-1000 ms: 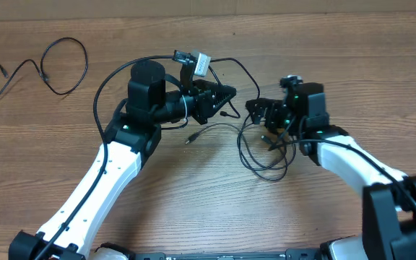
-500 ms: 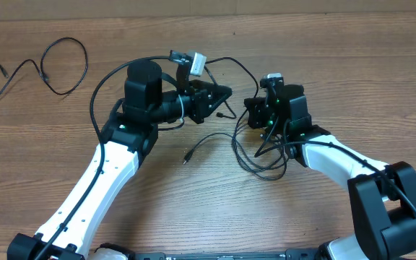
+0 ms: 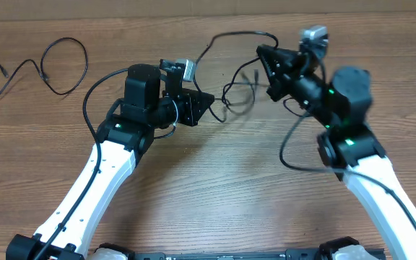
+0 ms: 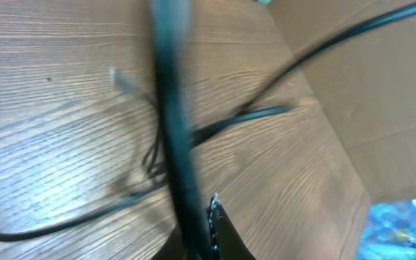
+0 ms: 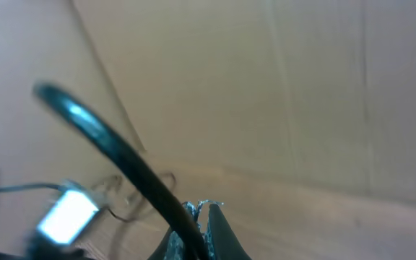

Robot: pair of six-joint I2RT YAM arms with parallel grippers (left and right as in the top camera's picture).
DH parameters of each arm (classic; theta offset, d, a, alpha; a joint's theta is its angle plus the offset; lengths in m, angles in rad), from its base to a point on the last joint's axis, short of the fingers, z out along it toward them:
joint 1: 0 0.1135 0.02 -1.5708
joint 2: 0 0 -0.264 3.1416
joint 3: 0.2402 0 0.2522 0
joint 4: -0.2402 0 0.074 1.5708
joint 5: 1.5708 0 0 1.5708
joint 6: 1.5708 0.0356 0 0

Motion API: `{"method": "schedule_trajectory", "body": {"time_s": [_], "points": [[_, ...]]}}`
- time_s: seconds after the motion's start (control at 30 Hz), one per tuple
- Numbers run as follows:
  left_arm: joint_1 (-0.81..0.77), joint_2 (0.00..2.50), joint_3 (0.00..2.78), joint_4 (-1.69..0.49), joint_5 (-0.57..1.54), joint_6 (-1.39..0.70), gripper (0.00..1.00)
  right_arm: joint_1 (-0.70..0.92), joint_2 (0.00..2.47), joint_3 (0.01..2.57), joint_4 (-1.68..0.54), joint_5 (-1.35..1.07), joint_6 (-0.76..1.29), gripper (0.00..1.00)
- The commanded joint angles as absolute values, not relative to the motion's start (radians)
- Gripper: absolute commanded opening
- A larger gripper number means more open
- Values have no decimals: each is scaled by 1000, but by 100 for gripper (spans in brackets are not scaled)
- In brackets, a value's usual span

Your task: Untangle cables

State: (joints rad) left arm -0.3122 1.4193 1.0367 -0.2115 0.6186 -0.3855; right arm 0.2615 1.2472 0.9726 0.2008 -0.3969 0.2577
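The table [image 3: 215,188] is pale brown wood with a clear grain. A plain cardboard wall [image 5: 287,94] stands along its far edge. In the left wrist view a strip of blue shows beyond the cardboard, too blurred to make out.

The left arm [image 3: 100,180] reaches in from the near left edge. Its white link slants up towards the middle and its black wrist points to the right. The left gripper [image 3: 209,106] is well above the table, and its fingers are pressed together on a strand of the cables [image 3: 235,90]. In the left wrist view that strand runs straight up from the fingertips.

The right arm [image 3: 370,173] comes in from the near right edge. Its wrist is raised and points up and left, towards the wall. The right gripper [image 3: 261,52] is also pinched on a strand, which curves up from its fingertips in the right wrist view.

The cables hang as a loose knot of loops between the two grippers, over the far middle of the table. A single cable [image 3: 53,61] lies in open curves at the far left, well apart from the knot.
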Motion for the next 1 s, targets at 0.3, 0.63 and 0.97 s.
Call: {"method": "schedule_trajectory", "body": {"time_s": [0.3, 0.63, 0.97], "points": [[-308, 1399, 1056, -229, 603, -318, 4, 240, 1207, 987, -124, -282, 306, 4], [-336, 1399, 1056, -216, 686, -290, 4, 240, 1394, 1001, -131, -223, 417, 4], [-336, 1414, 1056, -208, 816, -74, 4, 240, 1332, 1017, 6, -670, 536, 4]]}}
